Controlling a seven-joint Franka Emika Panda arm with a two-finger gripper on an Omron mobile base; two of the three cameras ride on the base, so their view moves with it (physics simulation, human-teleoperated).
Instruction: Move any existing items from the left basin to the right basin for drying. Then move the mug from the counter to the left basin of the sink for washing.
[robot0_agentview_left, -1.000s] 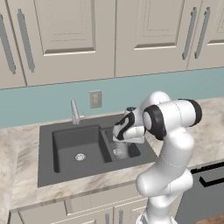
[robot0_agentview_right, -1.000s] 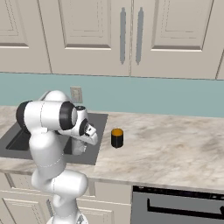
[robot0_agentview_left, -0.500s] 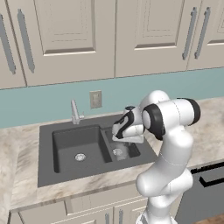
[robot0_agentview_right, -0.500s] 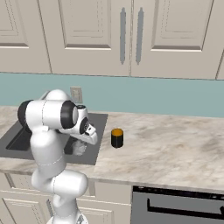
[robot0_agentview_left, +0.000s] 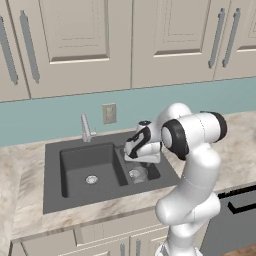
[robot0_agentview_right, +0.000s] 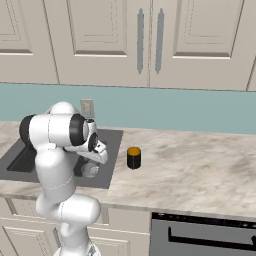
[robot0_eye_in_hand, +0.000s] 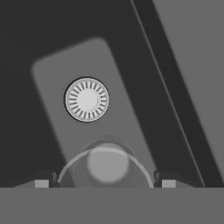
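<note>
I see the hand (robot0_agentview_left: 136, 159) low over the right basin (robot0_agentview_left: 150, 171), jaws apart either side of the glass tumbler (robot0_eye_in_hand: 106, 166), which stands upright beside the drain (robot0_eye_in_hand: 86, 99). The mug (robot0_agentview_right: 133, 157) sits on the bench (robot0_agentview_right: 200, 167), off to the arm's right. Contact between fingertips and glass is unclear.

– Where's your glass (robot0_agentview_left: 137, 174)?
– In the right basin (robot0_agentview_left: 150, 170), just beside its drain (robot0_eye_in_hand: 86, 99).
– And your mug (robot0_agentview_right: 133, 157)?
– On the counter (robot0_agentview_right: 200, 165), right of the sink (robot0_agentview_left: 52, 200).
</note>
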